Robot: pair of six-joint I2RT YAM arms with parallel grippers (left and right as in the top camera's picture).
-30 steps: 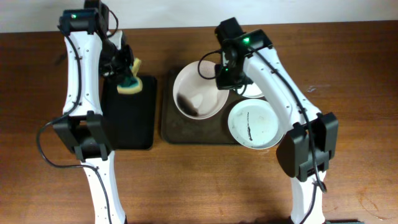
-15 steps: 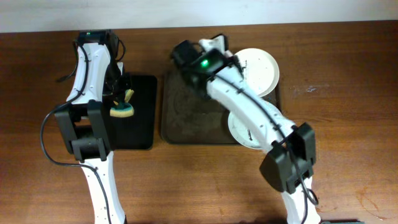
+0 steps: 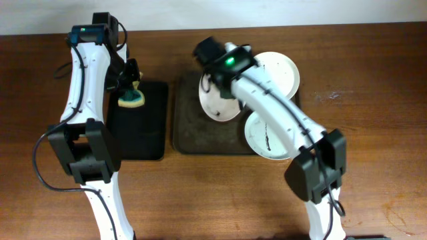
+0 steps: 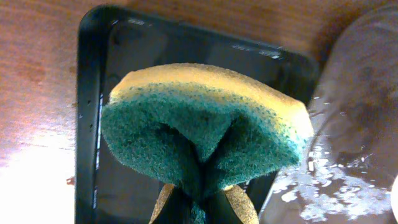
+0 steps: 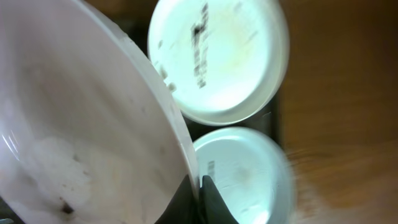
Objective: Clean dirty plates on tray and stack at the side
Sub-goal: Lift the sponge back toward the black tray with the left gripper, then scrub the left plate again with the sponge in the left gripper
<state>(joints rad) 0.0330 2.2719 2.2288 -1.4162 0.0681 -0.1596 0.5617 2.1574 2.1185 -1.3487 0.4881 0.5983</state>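
tilted white plate (image 5: 81, 124), faint grey smudges, dark speck

Over middle of dark brown tray (image 3: 189, 130), tilted plate (image 3: 217, 101) raised on edge, round, white, faint grey smudges inside. At tray's far right corner, far plate (image 3: 279, 73) lying flat, lightly marked. At near right, near plate (image 3: 268, 137) flat, overhanging rim, black streak across centre.

Over the narrow black tray (image 3: 141, 137), left gripper (image 3: 131, 89) pinching a yellow-green sponge (image 3: 131, 100), right gripper (image 3: 213, 84) holding a tilted plate (image 3: 223, 108) above the brown tray (image 3: 193, 133), far plate (image 3: 280, 70) and streaked near plate (image 3: 260, 137) at its right end.
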